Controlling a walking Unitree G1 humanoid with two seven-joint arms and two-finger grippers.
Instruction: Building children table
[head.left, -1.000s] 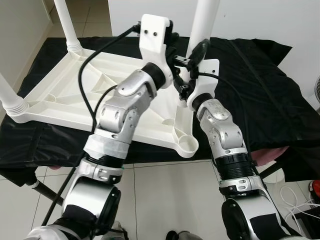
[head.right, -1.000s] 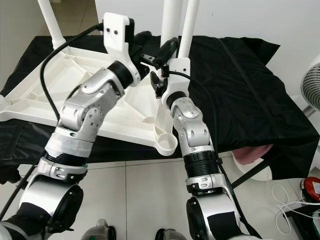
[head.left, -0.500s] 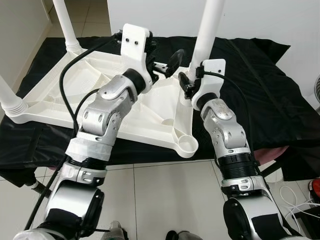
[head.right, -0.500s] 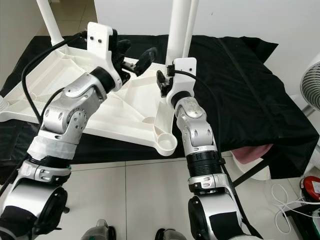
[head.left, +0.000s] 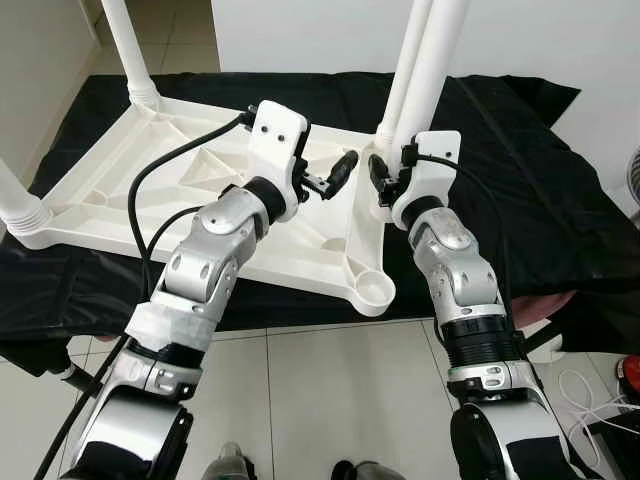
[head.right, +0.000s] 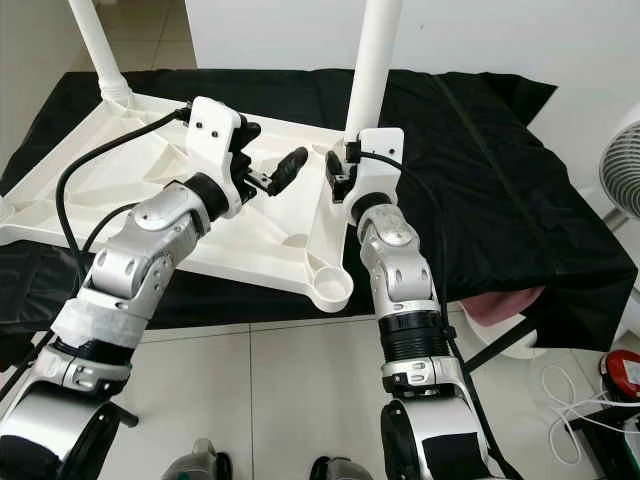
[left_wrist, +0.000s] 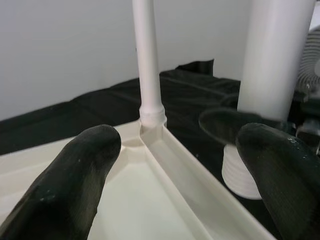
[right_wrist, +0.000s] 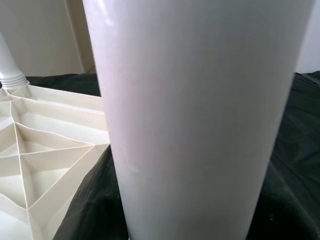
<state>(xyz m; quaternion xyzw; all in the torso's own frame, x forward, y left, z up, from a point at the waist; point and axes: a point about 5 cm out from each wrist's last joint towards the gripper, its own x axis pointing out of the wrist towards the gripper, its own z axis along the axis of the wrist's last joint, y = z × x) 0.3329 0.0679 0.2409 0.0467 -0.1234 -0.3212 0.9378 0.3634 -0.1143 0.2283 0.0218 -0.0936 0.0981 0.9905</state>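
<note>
The upturned white tabletop (head.left: 150, 190) lies on a black cloth (head.left: 520, 170), and the table leg (head.left: 432, 60) now in hand stands upright just off its right edge — its long axis vertical, its foot still short of the empty corner socket (head.left: 372, 291) nearer the robot. The right gripper (head.left: 380, 172) is hard against that leg, its fingers clamped on it. The left gripper (head.left: 335, 172) hovers over the tabletop beside it, fingers spread and holding nothing — the farther of the two.
</note>
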